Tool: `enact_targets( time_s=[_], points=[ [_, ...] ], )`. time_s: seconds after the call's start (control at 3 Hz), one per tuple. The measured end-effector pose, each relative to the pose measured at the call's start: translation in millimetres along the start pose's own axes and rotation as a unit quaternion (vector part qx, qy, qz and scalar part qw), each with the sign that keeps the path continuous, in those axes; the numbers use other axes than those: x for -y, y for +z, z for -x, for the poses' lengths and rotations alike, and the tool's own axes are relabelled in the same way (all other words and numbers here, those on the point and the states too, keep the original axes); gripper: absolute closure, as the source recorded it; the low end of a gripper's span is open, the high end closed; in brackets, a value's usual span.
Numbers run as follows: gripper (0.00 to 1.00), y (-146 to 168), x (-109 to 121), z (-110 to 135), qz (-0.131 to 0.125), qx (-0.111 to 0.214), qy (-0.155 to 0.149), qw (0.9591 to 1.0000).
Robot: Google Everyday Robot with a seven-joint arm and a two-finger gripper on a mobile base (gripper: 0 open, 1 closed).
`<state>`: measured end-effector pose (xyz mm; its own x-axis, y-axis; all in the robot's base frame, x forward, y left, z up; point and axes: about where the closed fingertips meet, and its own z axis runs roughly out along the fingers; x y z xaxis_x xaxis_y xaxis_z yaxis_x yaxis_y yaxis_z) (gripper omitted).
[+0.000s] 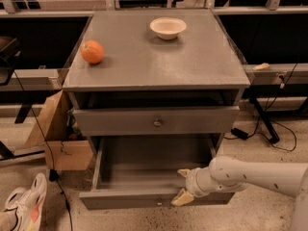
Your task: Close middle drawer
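Middle drawer (126, 199) stands wide open; tool (183, 185) right of centre on its front panel, released, fingers spread astride the rim.

The gripper (184, 185) is at the front panel of the pulled-out middle drawer (126, 199), its fingers apart.
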<state>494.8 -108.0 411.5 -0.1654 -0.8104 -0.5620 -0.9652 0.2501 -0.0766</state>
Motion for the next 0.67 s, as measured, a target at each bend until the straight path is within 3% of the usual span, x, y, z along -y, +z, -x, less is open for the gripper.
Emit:
enact_targets(
  time_s=[0.33,0.67],
  points=[
    [0.00,8.3,20.2,8.1,-0.017,0.009,-0.013,0.9997],
    [0.00,8.3,20.2,8.1,-0.017,0.009,-0.013,0.9997]
  ],
)
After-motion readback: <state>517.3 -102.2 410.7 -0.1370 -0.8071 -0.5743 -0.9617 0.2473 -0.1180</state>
